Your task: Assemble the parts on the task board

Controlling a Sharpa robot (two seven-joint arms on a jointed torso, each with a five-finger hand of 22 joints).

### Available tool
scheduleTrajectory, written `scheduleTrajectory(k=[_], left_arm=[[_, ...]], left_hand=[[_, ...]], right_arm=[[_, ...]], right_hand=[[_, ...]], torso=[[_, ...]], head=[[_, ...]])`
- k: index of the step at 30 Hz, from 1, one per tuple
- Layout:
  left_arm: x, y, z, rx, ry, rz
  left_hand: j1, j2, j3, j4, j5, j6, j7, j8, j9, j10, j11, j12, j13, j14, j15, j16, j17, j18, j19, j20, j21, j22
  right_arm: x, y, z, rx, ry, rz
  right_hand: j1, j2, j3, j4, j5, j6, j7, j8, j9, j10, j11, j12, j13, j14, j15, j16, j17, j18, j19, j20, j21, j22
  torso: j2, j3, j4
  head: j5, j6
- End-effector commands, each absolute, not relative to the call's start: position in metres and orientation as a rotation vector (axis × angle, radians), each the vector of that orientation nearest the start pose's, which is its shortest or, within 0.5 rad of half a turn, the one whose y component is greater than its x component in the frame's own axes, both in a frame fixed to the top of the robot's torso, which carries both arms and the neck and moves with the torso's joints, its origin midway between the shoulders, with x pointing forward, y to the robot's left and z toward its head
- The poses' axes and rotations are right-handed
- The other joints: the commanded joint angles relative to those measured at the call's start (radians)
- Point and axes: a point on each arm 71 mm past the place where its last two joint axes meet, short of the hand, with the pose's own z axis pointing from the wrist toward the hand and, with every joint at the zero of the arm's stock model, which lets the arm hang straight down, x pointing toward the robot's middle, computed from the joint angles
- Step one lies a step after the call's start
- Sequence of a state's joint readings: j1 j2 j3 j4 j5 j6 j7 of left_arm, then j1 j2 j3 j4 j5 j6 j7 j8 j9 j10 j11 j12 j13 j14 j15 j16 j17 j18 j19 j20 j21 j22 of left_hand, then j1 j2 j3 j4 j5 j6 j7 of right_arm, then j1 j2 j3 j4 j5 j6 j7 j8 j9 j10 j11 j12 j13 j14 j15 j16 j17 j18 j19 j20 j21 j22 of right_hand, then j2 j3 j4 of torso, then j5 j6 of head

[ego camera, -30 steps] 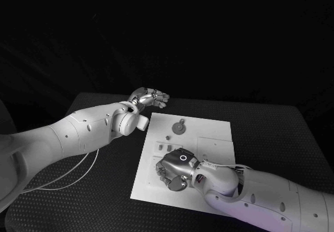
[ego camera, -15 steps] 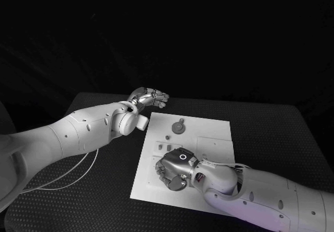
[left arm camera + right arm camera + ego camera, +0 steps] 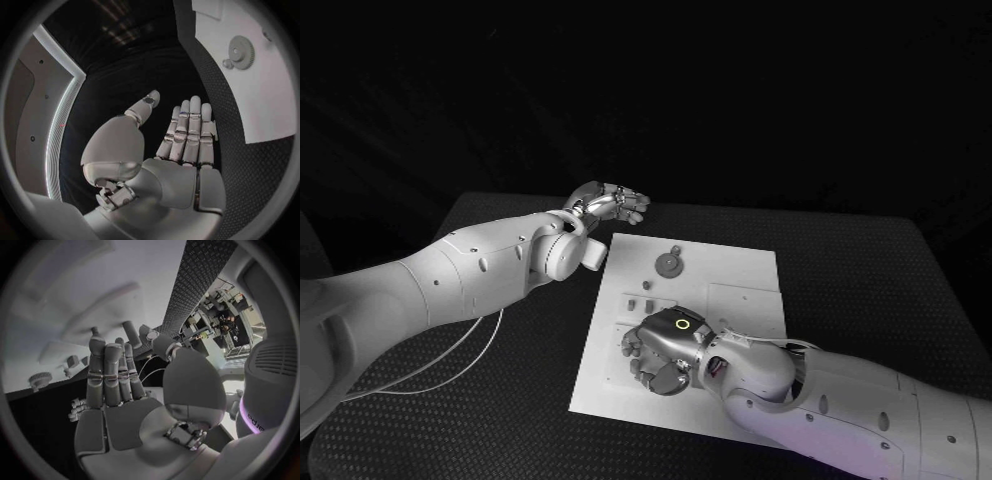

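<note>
Hovering over the task board, right hand open, empty; left hand partly open, empty. Gear likely rigid, light: pinch its rim.

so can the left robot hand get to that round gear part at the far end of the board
Probably yes: the left robot hand hovers open just beyond the task board's far edge, with nothing between it and the round gear part.

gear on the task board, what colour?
Grey, the gear against the white task board; clearest in the head view.
</note>
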State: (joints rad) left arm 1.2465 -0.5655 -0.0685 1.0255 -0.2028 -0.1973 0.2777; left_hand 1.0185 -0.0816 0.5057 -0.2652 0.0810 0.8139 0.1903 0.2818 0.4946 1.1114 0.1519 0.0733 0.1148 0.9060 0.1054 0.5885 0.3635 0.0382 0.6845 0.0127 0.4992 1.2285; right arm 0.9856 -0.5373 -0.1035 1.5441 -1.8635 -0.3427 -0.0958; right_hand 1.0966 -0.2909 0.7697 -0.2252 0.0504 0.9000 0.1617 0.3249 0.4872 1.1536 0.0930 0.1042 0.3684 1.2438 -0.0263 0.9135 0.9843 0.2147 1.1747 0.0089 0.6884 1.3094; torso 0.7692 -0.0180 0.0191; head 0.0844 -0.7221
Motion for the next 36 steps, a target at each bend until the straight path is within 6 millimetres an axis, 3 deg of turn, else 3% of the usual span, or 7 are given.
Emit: scheduleTrajectory(k=[1, 15, 25, 30, 31, 32, 36], left_arm=[[0.574, 0.206, -0.193, -0.934, 1.538, -1.332], [0.574, 0.215, -0.193, -0.94, 1.527, -1.316], [0.574, 0.223, -0.193, -0.941, 1.515, -1.303], [0.573, 0.226, -0.194, -0.942, 1.511, -1.302], [0.572, 0.226, -0.194, -0.945, 1.508, -1.304], [0.571, 0.227, -0.195, -0.951, 1.507, -1.304], [0.57, 0.23, -0.196, -0.957, 1.508, -1.298]], left_hand=[[-0.005, 0.009, -0.006, 0.0, -0.003, -0.006, -0.001, 0.006, -0.001, -0.006, 0.004, 0.006, -0.001, 0.001, 0.009, -0.004, 0.001, 0.01, 0.004, 0.001, -0.004, 0.001], [-0.005, 0.009, -0.006, 0.001, -0.004, -0.006, -0.001, 0.006, -0.001, -0.006, 0.004, 0.006, -0.002, 0.001, 0.009, -0.005, 0.002, 0.011, 0.004, 0.001, -0.005, 0.002], [-0.004, 0.009, -0.006, 0.001, -0.004, -0.004, -0.002, 0.008, -0.001, -0.004, 0.004, 0.007, -0.003, 0.002, 0.009, -0.006, 0.005, 0.011, 0.004, 0.001, -0.006, 0.003], [-0.005, 0.009, -0.006, 0.002, -0.004, -0.002, -0.002, 0.01, -0.001, -0.003, 0.003, 0.008, -0.003, 0.003, 0.009, -0.007, 0.006, 0.011, 0.005, 0.001, -0.006, 0.003], [-0.005, 0.009, -0.006, 0.002, -0.004, -0.002, -0.003, 0.01, -0.001, -0.002, 0.003, 0.008, -0.003, 0.003, 0.009, -0.007, 0.007, 0.011, 0.005, 0.001, -0.006, 0.003], [-0.005, 0.009, -0.006, 0.002, -0.004, -0.002, -0.003, 0.01, -0.001, -0.002, 0.003, 0.009, -0.003, 0.003, 0.009, -0.007, 0.007, 0.011, 0.005, 0.001, -0.006, 0.004], [-0.005, 0.009, -0.006, 0.003, -0.004, -0.001, -0.003, 0.011, -0.002, -0.001, 0.002, 0.009, -0.004, 0.004, 0.008, -0.008, 0.008, 0.011, 0.006, 0.001, -0.006, 0.004]], right_arm=[[0.386, -0.036, -0.272, -0.594, 1.564, 0.929], [0.408, -0.082, -0.226, -0.323, 1.511, 1.07], [0.441, -0.15, -0.198, -0.057, 1.736, 0.977], [0.45, -0.185, -0.197, -0.003, 1.73, 0.882], [0.45, -0.189, -0.199, 0.013, 1.753, 0.872], [0.449, -0.196, -0.202, 0.053, 1.802, 0.861], [0.443, -0.215, -0.219, 0.162, 2.026, 0.792]], right_hand=[[-0.002, -0.004, -0.008, -0.001, 0.001, -0.009, -0.001, -0.004, -0.002, -0.011, 0.001, -0.005, -0.003, -0.004, 0.007, 0.004, -0.002, 0.047, -0.007, 0.0, 0.001, 0.019], [-0.029, 0.0, -0.067, -0.011, 0.022, -0.027, 0.011, -0.013, -0.014, -0.017, 0.006, -0.004, -0.016, -0.009, 0.012, 0.034, -0.015, 0.047, -0.006, 0.0, 0.022, 0.021], [-0.068, 0.026, -0.129, 0.007, 0.027, -0.032, 0.011, -0.013, -0.02, 0.042, -0.02, 0.075, 0.05, -0.028, -0.015, 0.053, -0.03, 0.047, -0.025, 0.003, 0.032, 0.02], [-0.132, 0.061, -0.167, 0.062, 0.051, -0.006, -0.025, 0.004, -0.009, 0.08, -0.061, 0.343, 0.269, -0.01, -0.046, 0.098, -0.035, 0.047, -0.001, -0.012, 0.063, 0.021], [-0.133, 0.048, -0.157, 0.07, 0.06, -0.005, -0.038, 0.001, -0.005, -0.04, -0.069, 0.559, 0.481, -0.007, -0.047, 0.123, -0.037, 0.047, 0.013, -0.03, 0.08, 0.017], [-0.137, 0.062, -0.162, 0.07, 0.05, -0.002, -0.029, 0.002, -0.003, -0.047, -0.072, 0.624, 0.534, 0.005, -0.061, 0.146, -0.029, 0.047, 0.02, -0.032, 0.095, 0.023], [-0.156, 0.072, -0.159, 0.083, 0.014, 0.016, -0.038, 0.004, 0.004, -0.073, -0.081, 0.846, 0.716, 0.01, -0.07, 0.219, 0.017, 0.047, 0.036, -0.044, 0.16, 0.023]], torso=[[0.0, -0.0001, 0.0009], [-0.002, 0.0006, -0.0024], [-0.007, 0.0019, -0.0113], [-0.013, 0.0019, -0.0175], [-0.014, 0.0017, -0.0177], [-0.014, 0.0018, -0.0181], [-0.017, 0.0027, -0.0209]], head=[[-0.002, 0.001], [-0.015, 0.018], [-0.041, 0.032], [-0.064, 0.038], [-0.069, 0.04], [-0.072, 0.042], [-0.077, 0.039]])
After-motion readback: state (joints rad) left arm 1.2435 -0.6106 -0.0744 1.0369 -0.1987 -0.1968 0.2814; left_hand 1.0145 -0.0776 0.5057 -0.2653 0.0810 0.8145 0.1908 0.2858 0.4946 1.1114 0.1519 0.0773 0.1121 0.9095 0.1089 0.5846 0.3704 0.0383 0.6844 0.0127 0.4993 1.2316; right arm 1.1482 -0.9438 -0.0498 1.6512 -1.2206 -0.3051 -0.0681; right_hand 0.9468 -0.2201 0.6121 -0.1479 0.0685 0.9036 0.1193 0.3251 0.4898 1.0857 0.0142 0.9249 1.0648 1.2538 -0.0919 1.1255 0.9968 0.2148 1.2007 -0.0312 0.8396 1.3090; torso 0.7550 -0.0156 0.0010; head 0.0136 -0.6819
